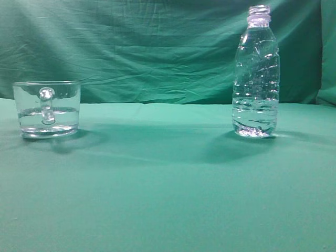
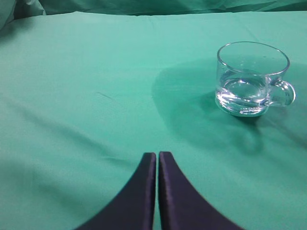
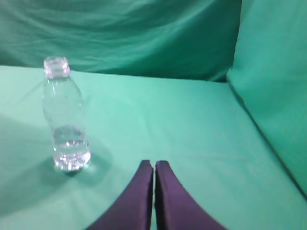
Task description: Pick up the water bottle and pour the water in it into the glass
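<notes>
bottle [image 3: 66, 120] upright, long axis vertical, ahead-left of right gripper [image 3: 154, 165] | right arm nearer | glass [image 2: 250, 79] well left of bottle | left gripper [image 2: 157, 155] and right: fingers pressed together, empty

The water bottle [image 1: 255, 73] stands upright, uncapped, part-filled — well apart from the glass [image 1: 46, 109], which holds shallow water [image 1: 31, 116].
</notes>
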`<state>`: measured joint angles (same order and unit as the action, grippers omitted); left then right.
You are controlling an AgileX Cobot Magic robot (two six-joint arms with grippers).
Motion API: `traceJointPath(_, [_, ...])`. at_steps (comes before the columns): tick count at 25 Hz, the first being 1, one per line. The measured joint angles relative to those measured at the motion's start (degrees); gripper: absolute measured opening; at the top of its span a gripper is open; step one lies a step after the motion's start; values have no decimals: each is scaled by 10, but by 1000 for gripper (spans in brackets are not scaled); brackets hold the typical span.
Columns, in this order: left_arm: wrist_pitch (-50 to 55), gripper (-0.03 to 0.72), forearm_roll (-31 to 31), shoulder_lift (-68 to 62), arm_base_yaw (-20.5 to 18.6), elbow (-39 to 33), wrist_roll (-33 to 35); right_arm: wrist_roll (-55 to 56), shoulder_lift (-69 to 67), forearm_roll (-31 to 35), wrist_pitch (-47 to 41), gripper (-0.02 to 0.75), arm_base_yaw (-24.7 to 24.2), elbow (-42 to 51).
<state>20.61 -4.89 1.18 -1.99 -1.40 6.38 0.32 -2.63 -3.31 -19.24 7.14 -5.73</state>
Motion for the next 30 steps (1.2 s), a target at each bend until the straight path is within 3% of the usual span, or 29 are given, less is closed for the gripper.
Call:
traceJointPath(6, [0,0,0,0,0,0,0,5,31,7,-10,0,0,71])
traceJointPath(30, [0,0,0,0,0,0,0,-12,31,15,-44,0,0,73])
